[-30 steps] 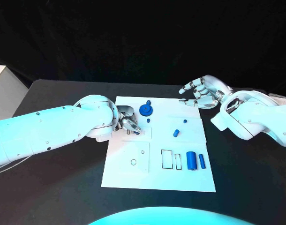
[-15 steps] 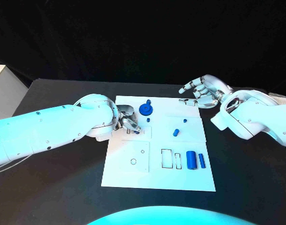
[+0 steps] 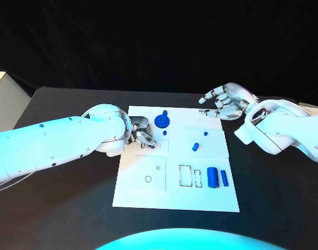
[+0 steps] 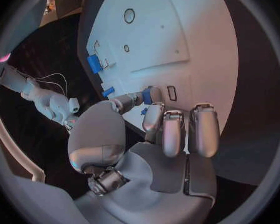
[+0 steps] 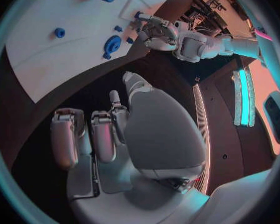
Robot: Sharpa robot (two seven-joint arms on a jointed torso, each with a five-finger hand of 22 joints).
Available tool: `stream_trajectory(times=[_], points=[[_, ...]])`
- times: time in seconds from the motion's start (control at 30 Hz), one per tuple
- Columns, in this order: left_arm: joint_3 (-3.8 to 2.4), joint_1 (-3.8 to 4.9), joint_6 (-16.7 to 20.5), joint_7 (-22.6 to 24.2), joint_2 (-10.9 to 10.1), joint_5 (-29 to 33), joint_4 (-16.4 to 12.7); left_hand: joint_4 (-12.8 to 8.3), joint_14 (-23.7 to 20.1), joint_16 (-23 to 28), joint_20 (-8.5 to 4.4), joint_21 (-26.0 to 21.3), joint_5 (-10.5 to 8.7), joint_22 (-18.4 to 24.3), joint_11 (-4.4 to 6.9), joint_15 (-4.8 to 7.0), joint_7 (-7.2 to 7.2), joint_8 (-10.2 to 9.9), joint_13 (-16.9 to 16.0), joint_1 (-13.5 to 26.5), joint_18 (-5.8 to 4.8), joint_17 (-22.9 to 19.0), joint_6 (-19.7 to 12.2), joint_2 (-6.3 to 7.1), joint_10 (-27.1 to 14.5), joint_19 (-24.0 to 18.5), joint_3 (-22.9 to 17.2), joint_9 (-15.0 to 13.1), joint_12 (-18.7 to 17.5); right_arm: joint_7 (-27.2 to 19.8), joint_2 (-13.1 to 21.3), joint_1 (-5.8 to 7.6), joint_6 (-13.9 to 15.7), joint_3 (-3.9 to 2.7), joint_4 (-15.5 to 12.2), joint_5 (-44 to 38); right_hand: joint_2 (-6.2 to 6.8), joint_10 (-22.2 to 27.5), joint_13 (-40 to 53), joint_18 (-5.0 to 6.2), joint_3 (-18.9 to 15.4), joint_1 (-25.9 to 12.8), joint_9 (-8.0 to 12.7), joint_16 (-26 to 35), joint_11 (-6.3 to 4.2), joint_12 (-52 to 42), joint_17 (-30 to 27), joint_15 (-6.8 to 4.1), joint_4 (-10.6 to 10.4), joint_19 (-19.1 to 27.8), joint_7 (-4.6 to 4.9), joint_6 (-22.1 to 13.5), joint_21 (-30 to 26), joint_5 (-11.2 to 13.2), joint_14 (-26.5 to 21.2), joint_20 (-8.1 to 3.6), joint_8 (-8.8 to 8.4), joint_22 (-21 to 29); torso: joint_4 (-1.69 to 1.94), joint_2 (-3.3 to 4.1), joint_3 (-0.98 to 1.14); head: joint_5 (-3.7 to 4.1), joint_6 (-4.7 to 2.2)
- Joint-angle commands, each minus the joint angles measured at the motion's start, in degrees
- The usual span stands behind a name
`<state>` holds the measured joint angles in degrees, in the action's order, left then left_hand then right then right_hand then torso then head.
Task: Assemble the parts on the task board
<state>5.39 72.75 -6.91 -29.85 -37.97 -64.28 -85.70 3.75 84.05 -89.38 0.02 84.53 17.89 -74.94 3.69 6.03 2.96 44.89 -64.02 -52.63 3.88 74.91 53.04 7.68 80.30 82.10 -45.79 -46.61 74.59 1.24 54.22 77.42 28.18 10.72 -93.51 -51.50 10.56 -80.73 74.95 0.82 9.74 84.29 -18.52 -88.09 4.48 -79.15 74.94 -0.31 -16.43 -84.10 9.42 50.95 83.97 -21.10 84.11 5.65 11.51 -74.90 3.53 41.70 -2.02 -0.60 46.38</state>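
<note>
Head view: the task board [image 3: 175, 182] is lying at table centre. The left hand [image 3: 139, 136] is sitting at the board's 9 o'clock edge, pinching a small blue part [image 3: 152, 146] just above the board. The right hand [image 3: 224, 104] is hovering off the board's 1 o'clock corner, fingers half curled and apart, holding nothing. A blue gear [image 3: 162, 122] is sitting near 12 o'clock, a blue cylinder [image 3: 212, 178] and a blue bar [image 3: 224, 178] around 4 o'clock. Left wrist view: thumb and finger are closing on the small blue part [image 4: 146, 95] over the board [image 4: 177, 30]. Right wrist view: the right hand [image 5: 109, 129] is hanging over the table [image 5: 28, 134], fingers loosely bent.
</note>
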Motion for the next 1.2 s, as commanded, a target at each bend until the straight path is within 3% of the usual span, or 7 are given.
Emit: stream_trajectory(times=[0.03, 0.53, 0.8, 1.2], points=[[0.15, -0.18, -0.51, 0.07, 0.05, -1.02, -0.24, -6.13, 5.79, -0.37, 0.02, 0.17, 0.38, -1.89, 0.15, 0.49, -3.02, -0.23, -0.08, -3.16, -1.00, 14.52, 3.54, -3.01, 0.43, 0.28, -5.68, -0.01, 0.30, -0.24, 0.03, -0.06, -0.88, 0.00, -0.08, -0.57, 0.19, 0.16, 5.15, 0.73, 0.31, -0.47, 0.07, 0.23, -0.04, -0.04, 10.87, 0.38, 0.04, -3.19, -0.05, -0.30, -0.20, -0.31, 4.74, 0.26, -0.10, -11.04, -0.01, -0.01, 0.00, 0.05, 0.03], [0.14, -0.18, -0.60, 0.01, -0.05, -1.49, -0.56, -6.69, 5.90, -0.55, 0.00, 0.28, 0.76, -2.16, 0.18, 0.49, -3.07, -0.37, -0.50, -3.25, -1.06, 14.93, 3.97, -3.21, 0.76, 0.44, -6.38, 0.28, 0.46, -0.22, 0.11, -0.08, -0.92, 0.01, -0.15, -0.57, 0.21, 0.14, 5.16, 0.73, 0.38, -0.54, 0.08, 0.22, -0.04, -0.06, 10.88, 0.38, 0.02, -3.18, -0.04, -0.31, -0.22, -0.52, 4.75, 0.26, -0.10, -11.03, -0.01, 0.06, 0.03, -0.07, 0.26], [0.14, -0.18, -0.44, 0.00, -0.10, -2.01, -0.65, -7.84, 5.95, -0.62, -0.05, 0.55, 1.87, -2.77, 0.26, 0.51, -3.15, -0.65, -1.09, -2.32, -1.19, 15.09, 4.91, -2.85, 1.34, 0.81, -8.60, 0.90, 0.58, -0.23, 0.09, -0.12, -0.94, 0.01, -0.14, -0.57, 0.24, 0.13, 5.16, 0.73, 0.52, -0.60, 0.10, 0.26, -0.04, -0.07, 10.82, 0.38, 0.01, -3.19, -0.04, -0.31, -0.21, -0.83, 4.73, 0.26, -0.10, -11.04, -0.04, 0.01, 0.04, -0.12, 0.39], [0.16, -0.18, -1.19, -0.06, 0.41, -1.23, -0.45, -7.64, 5.95, -0.62, -0.02, 0.59, 1.60, -2.92, 0.26, 0.46, -3.24, -0.59, -1.86, -0.89, -1.22, 15.09, 5.79, -2.24, 1.92, 0.87, -8.04, 1.16, 0.92, -0.25, 0.19, -0.13, -0.90, 0.01, -0.23, -0.57, 0.26, 0.17, 5.12, 0.73, 0.60, -0.63, 0.11, 0.24, -0.04, -0.03, 10.85, 0.38, 0.01, -3.18, -0.04, -0.32, -0.23, -1.01, 4.74, 0.25, -0.10, -11.03, 0.00, -0.02, 0.05, -0.15, 0.42]])
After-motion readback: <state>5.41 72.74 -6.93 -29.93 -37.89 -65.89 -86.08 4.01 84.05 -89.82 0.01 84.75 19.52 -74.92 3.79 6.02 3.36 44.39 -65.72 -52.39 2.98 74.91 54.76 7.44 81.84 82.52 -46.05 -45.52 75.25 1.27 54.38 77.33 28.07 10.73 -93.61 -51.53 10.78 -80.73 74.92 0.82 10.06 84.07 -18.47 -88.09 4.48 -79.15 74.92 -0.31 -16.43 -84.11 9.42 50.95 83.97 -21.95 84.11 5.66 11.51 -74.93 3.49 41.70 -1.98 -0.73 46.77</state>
